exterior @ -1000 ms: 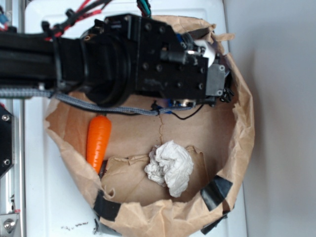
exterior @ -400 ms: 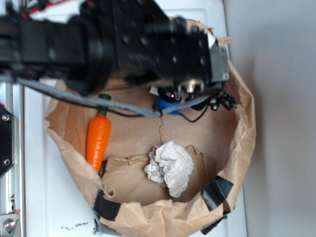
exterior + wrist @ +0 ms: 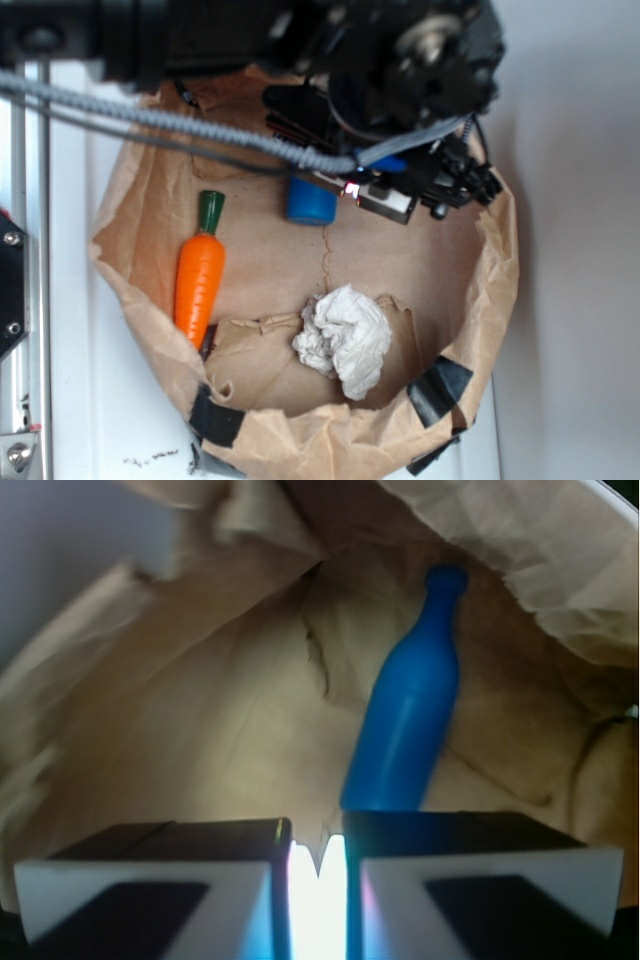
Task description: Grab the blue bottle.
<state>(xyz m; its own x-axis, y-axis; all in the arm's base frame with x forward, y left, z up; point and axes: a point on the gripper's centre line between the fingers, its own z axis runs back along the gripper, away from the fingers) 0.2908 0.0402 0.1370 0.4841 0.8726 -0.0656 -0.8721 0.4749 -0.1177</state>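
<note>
Blue bottle (image 3: 410, 715) looks like smooth matte plastic, carrot (image 3: 199, 279) is plastic too, slightly shiny. Bag (image 3: 480, 300) is crinkly brown paper, black tape (image 3: 438, 389) patches. White wad (image 3: 343, 338) looks like crumpled tissue.

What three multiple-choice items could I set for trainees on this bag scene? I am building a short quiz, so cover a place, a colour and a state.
1. Where does the blue bottle lie?
A. Inside the brown paper bag
B. On the white surface outside the bag
C. On top of the crumpled white paper

2. What colour is the top of the toy carrot?
A. Blue
B. Green
C. White

3. How does the gripper stand towards the bottle?
A. Clamped around its neck
B. Holding it lifted above the bag
C. Fingers close together, the bottle beyond them, not between them

Answers:
1. A, as bag walls surround the bottle in both views.
2. B, as the exterior view shows a green tip on the orange body.
3. C, as the wrist view shows only a narrow gap between the fingers, with the bottle lying past the right one.
</note>
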